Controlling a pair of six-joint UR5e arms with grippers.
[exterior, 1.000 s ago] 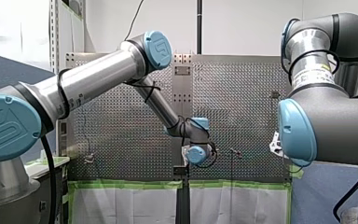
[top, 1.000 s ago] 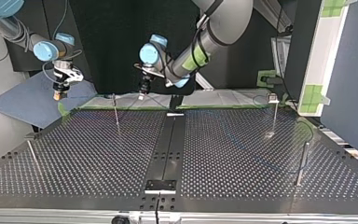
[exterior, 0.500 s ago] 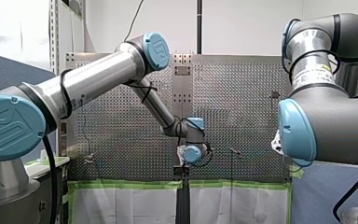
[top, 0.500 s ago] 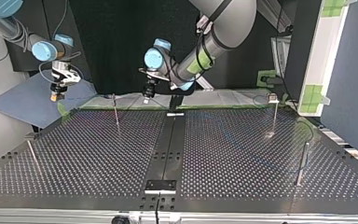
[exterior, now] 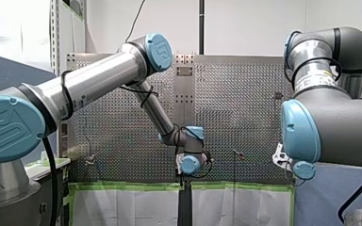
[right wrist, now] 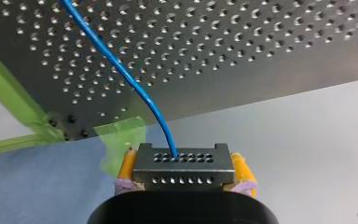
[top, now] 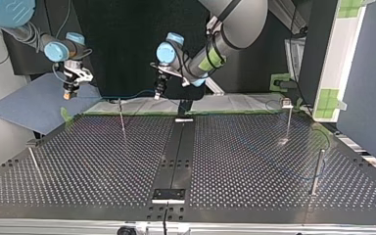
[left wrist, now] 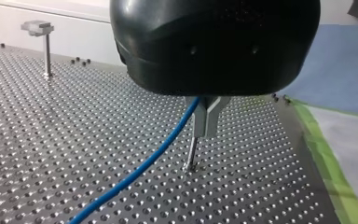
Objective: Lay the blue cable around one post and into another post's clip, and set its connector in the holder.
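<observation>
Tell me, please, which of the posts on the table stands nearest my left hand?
The thin post left of the centre strip in the top view: it stands right by my left hand, the other three well away.

My left tool [left wrist: 204, 119] and right tool [right wrist: 182, 165] both clamped, raised

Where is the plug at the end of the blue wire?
The connector is pinched between my right gripper's yellow pads, held past the table's taped edge, at the top view's far left.
</observation>
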